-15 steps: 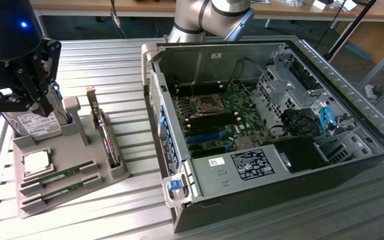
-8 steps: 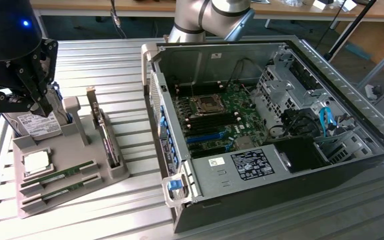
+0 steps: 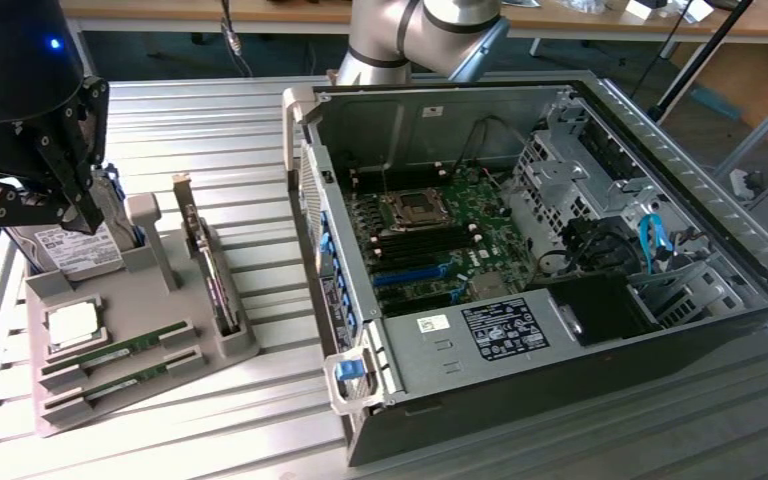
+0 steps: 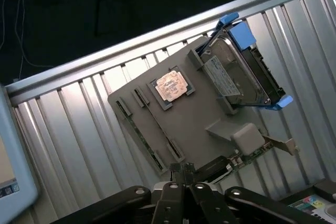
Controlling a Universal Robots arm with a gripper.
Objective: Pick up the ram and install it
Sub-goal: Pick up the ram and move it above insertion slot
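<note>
Ribbed surface (image 3: 224,130) bearing an open computer case (image 3: 544,260) at the exterior view's three o'clock and a grey holder (image 3: 151,300) at eight o'clock. The gripper (image 4: 184,174), closed and empty, hangs near the holder's twelve o'clock end. The ram (image 3: 111,353) lies slotted at its six o'clock end.

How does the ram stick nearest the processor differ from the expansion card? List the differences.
The ram stick sits low in its slot; the expansion card stands much taller. The ram stick is a narrow strip; the expansion card is larger and carries a metal bracket at one end. Both are green circuit boards seated on edge in the gray holder.
</note>
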